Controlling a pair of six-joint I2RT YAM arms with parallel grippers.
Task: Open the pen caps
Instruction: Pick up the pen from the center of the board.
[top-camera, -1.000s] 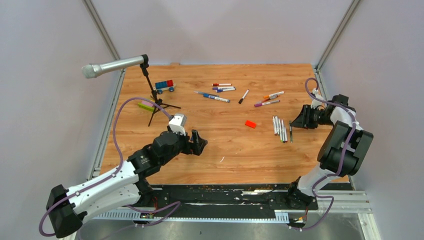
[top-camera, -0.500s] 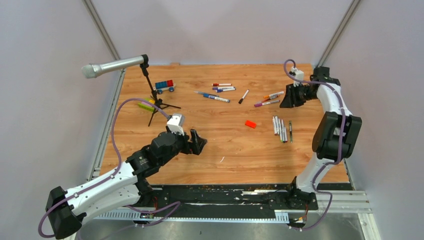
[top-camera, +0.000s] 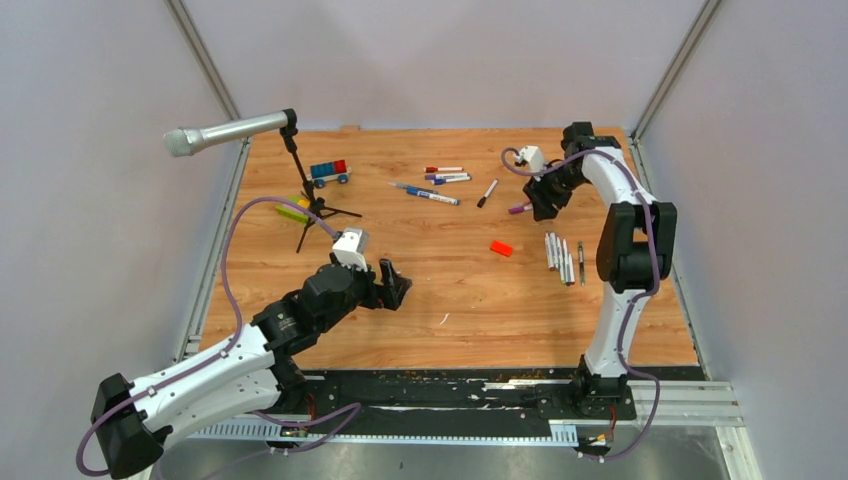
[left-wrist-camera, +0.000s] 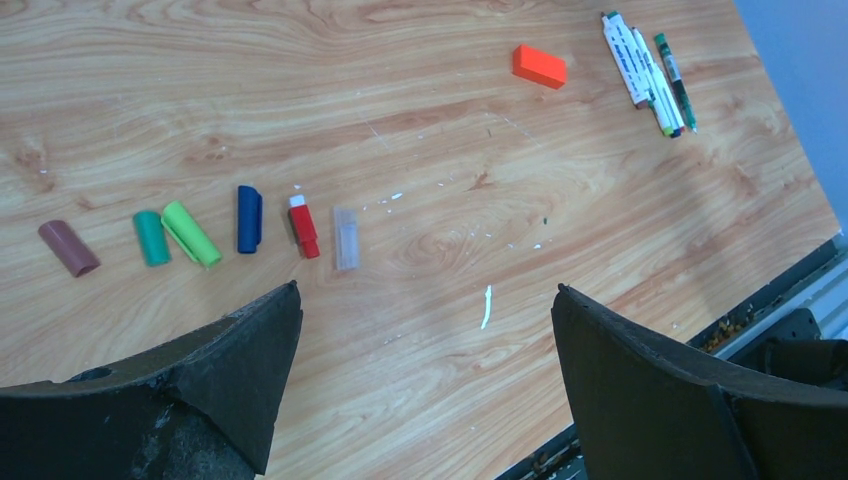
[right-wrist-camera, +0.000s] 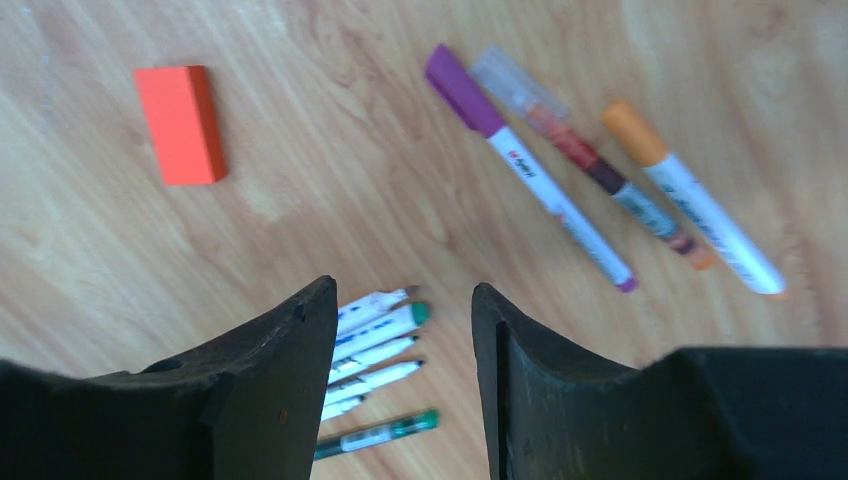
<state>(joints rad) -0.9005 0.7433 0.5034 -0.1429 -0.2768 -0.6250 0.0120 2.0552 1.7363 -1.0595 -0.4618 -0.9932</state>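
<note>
- Six pen caps lie loose in a row on the wood ahead of the left gripper (left-wrist-camera: 425, 300), off to the left in its wrist view: a brown cap (left-wrist-camera: 68, 248), a teal cap (left-wrist-camera: 152, 238), a lime cap (left-wrist-camera: 190, 234), a blue cap (left-wrist-camera: 249, 219), a red cap (left-wrist-camera: 303, 226) and a clear cap (left-wrist-camera: 346, 238); teal and lime sit just beside each other, the others a little apart.
- Three capped pens lie side by side ahead of the right gripper (right-wrist-camera: 402, 292), off to the right in its wrist view: a purple-capped pen (right-wrist-camera: 520, 165), a clear-capped pen (right-wrist-camera: 590, 160) and an orange-capped pen (right-wrist-camera: 690, 200); all three caps are on.
- Seen through the gap between the right gripper's fingers is a bundle of uncapped pens (right-wrist-camera: 375, 340), with a green pen (right-wrist-camera: 375, 432) just beside it.
- Further capped pens (top-camera: 445, 176) lie well to the left of the right gripper in the top view, a black-capped pen (top-camera: 487, 193) nearest to it.
- Left gripper: jaws spread wide apart; nothing between them; it touches nothing and hangs over bare wood.
- Right gripper: jaws parted about halfway; nothing between them; no pen or cap touched.
- An orange-red block (top-camera: 501, 248) lies between the two grippers, nearer the right one.
- Well behind the left gripper and to its left stand a microphone (top-camera: 225, 131) on a tripod and some toy bricks (top-camera: 329, 172).
</note>
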